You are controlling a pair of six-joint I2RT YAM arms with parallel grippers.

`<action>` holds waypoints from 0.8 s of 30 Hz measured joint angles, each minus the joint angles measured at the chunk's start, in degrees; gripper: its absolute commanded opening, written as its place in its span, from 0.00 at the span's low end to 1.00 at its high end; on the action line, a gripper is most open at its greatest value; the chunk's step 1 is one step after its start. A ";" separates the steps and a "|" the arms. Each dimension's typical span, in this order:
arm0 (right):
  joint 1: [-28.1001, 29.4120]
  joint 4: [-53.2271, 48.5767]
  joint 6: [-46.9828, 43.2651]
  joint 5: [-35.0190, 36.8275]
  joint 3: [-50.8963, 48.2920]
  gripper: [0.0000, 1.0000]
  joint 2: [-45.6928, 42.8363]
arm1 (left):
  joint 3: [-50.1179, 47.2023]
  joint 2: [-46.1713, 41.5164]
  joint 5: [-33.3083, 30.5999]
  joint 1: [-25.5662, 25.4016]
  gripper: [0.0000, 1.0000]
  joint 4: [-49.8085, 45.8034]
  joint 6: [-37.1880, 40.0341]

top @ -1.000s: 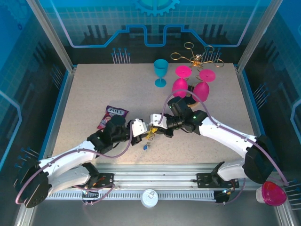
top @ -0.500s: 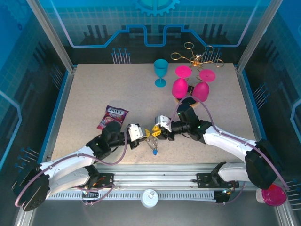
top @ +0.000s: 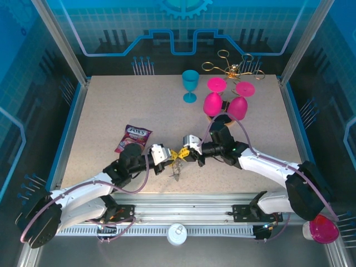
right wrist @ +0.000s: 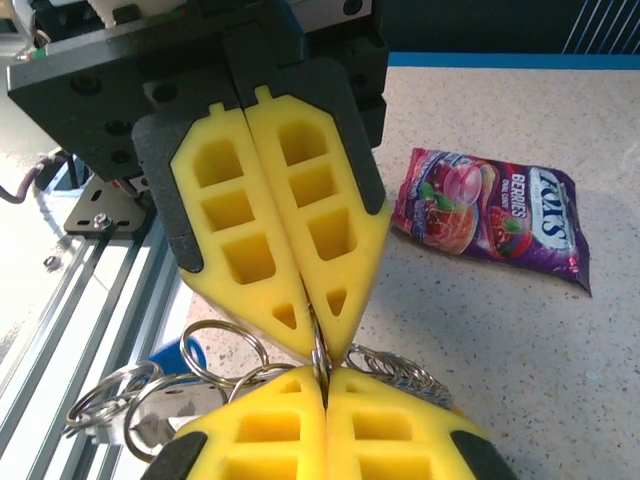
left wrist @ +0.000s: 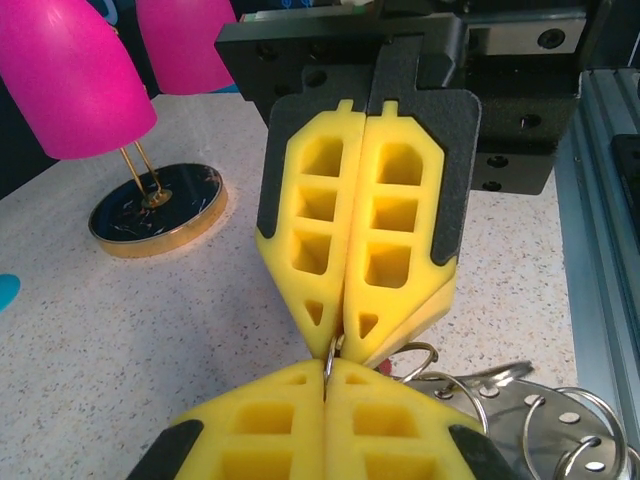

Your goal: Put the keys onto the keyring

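My left gripper (top: 173,158) and right gripper (top: 184,155) meet tip to tip above the near middle of the table. Both are shut on the same thin metal ring (left wrist: 331,356), also seen in the right wrist view (right wrist: 319,352). The keys (top: 177,170) hang from it in a bunch below the fingertips. A silver plate full of holes, with rings through it, shows beside my left gripper (left wrist: 327,366). A blue key head (right wrist: 181,356) and more rings lie left of my right gripper (right wrist: 322,376). A coiled wire loop, the keyring (right wrist: 405,366), runs behind the right fingers.
A purple candy bag (top: 133,138) lies left of the grippers. A teal goblet (top: 190,84), two tipped pink goblets (top: 212,103) and a gold wire rack (top: 233,68) stand at the back right. The table's metal front rail (top: 183,203) runs just below the grippers.
The right arm has drawn back a little to the right, and the point where the grippers meet has shifted a little. The key bunch has swung below them. Both grippers still meet tip to tip.
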 measured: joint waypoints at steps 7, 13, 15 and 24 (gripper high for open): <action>1.73 -16.96 -7.19 5.60 9.16 0.00 0.04 | 6.67 0.20 -1.20 0.00 0.17 -11.37 3.41; 3.85 -28.28 -12.44 13.22 16.20 0.00 0.76 | 13.73 2.73 -1.77 -0.07 0.00 -21.88 8.28; 4.04 -29.14 -12.74 13.68 16.26 0.00 0.76 | 14.49 3.37 -1.53 -0.22 0.00 -23.61 9.81; 1.05 -14.95 -5.29 6.67 5.62 0.25 -2.84 | 11.37 3.26 -0.52 -0.15 0.00 -19.65 9.40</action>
